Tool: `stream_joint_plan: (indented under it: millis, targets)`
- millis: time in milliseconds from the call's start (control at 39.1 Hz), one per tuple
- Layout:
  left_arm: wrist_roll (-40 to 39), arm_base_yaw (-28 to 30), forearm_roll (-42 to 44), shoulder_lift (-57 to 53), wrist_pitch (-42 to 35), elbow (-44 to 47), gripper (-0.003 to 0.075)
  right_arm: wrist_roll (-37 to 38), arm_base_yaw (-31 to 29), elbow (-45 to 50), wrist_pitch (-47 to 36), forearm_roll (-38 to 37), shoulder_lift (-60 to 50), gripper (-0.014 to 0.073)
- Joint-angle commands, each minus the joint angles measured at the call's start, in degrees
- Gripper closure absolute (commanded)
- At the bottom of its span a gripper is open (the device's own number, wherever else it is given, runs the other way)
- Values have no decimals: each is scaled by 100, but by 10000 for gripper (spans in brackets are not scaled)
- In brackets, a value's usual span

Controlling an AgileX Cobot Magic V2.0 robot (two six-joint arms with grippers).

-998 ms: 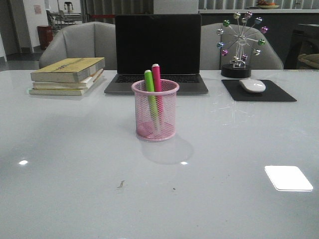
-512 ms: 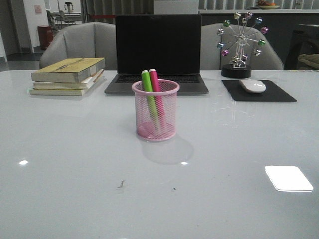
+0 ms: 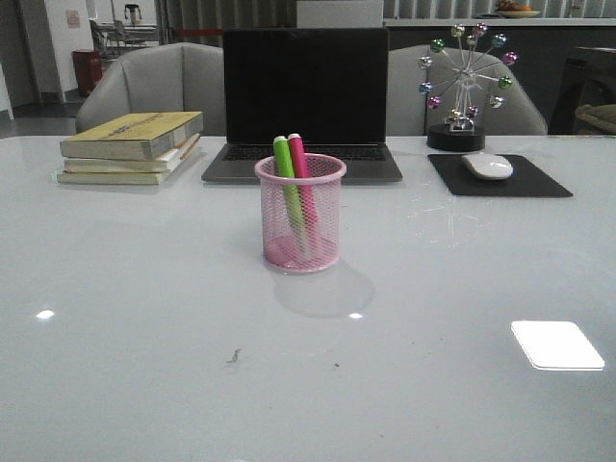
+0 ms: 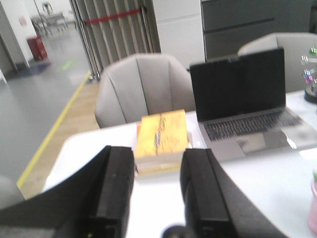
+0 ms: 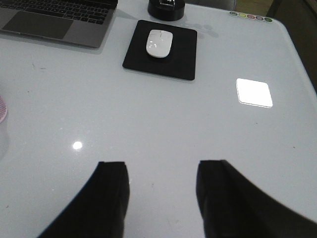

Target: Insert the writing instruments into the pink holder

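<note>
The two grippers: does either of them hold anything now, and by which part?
Nothing is held. The left gripper and the right gripper are both open and empty; both highlighter markers stand in the pink wire-mesh pen cup.

Holder (image 3: 299, 214) sits mid tabletop (image 3: 144, 318), w/ two markers (image 3: 293, 183) standing in it, side by side, leaning to 11 o'clock. Laptop (image 3: 305, 101) just behind holder at 12. Books (image 3: 130, 146) stacked at 10 o'clock, left of laptop. Mouse (image 3: 487, 166) on pad (image 3: 500, 177) at 2 o'clock; wheel toy (image 3: 464, 87) behind pad. Chairs (image 3: 154, 85) beyond tabletop's far edge.
</note>
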Motion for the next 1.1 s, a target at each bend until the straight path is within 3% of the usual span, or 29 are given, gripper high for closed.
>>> stream_joint_plan:
  millis: [0,358,486,793,896,1075]
  targets:
    - [-67,9,-283,-309,-476,381,411,-12,-31,-186,-498,-49,-26,160]
    - [-67,9,-927,-802,-987,1647,411,-12,-31,-186,-493,82,-26,160]
    - [-67,9,-1478,-802,-1426,1796,411,-12,-31,-186,-475,141,-26,160]
    - [-67,9,-1502,-802,-1533,1800,411,-12,-31,-186,-459,141,-26,164]
    - [-67,9,-1502,-802,-1533,1800,411,-12,-31,-186,-459,141,-26,253]
    - [-67,9,-1502,-802,-1533,1800,411,-12,-31,-186,-459,141,-26,522]
